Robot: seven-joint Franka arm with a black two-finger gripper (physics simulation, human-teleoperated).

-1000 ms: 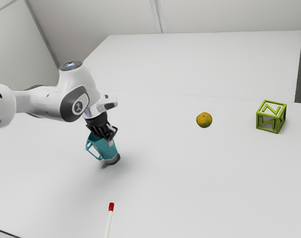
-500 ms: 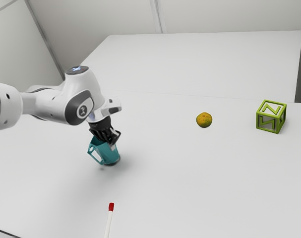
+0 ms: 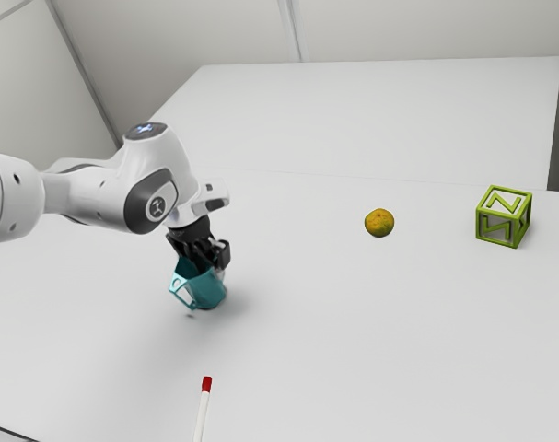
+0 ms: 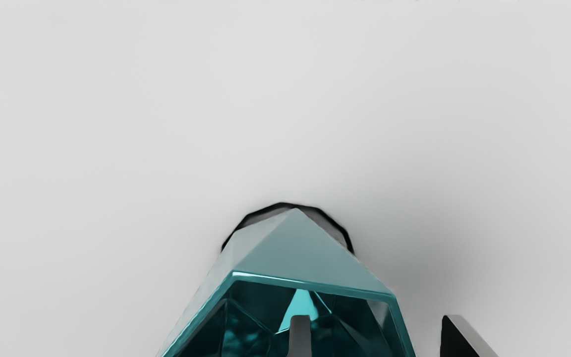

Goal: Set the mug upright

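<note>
Exterior view, left to right: white robot arm (image 3: 95, 195) comes in, hand angled down over the teal faceted mug (image 3: 205, 293). Mug is right below the black two-finger gripper (image 4: 374, 329), its looped teal handle (image 3: 181, 295) out toward the exterior view's left. Gripper is open, straddling the mug wall: one finger (image 4: 300, 337) inside the mouth, the other (image 4: 464, 337) outside, gaps to the wall on both sides, so no pinch. That placement likely suits taking or releasing the wall near the rim. Mouth points up toward the gripper, dark base (image 4: 281, 204) down; long axis runs steeply, seems to lean a bit handle-side. Can't tell if the base sits flat, so fully upright is unconfirmed. White stick with red tip (image 3: 206, 385) lies well apart from the gripper, nearer the camera; orange round fruit (image 3: 379, 222) off to the gripper's exterior-view right, green-framed letter block (image 3: 504, 217) farther out that way.
</note>
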